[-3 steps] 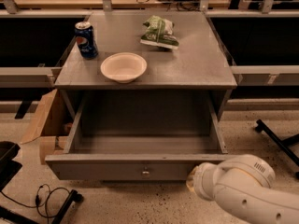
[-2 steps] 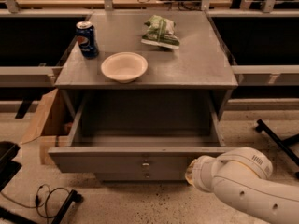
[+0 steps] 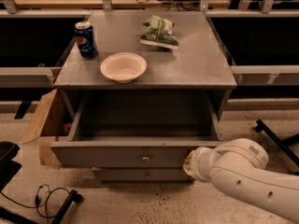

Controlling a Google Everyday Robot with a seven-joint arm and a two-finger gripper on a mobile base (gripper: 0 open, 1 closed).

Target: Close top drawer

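The top drawer [image 3: 121, 155] of the grey cabinet stands pulled out, and its deep box is empty. Its flat front panel carries a small brass knob [image 3: 145, 158] at the centre. My gripper [image 3: 189, 163] is at the end of the white arm [image 3: 243, 174] that comes in from the lower right. It sits against the right part of the drawer's front panel, to the right of the knob. Its tip is in view.
On the cabinet top [image 3: 196, 66] stand a blue soda can [image 3: 86, 39], a white bowl [image 3: 123, 67] and a green snack bag [image 3: 160, 31]. A lower drawer [image 3: 145, 174] shows beneath. A cardboard box [image 3: 44, 120] stands at the left, with cables [image 3: 46, 197] on the floor.
The drawer's front panel has moved back towards the cabinet, with my arm's end following against it. The lower drawer's front now shows beneath.
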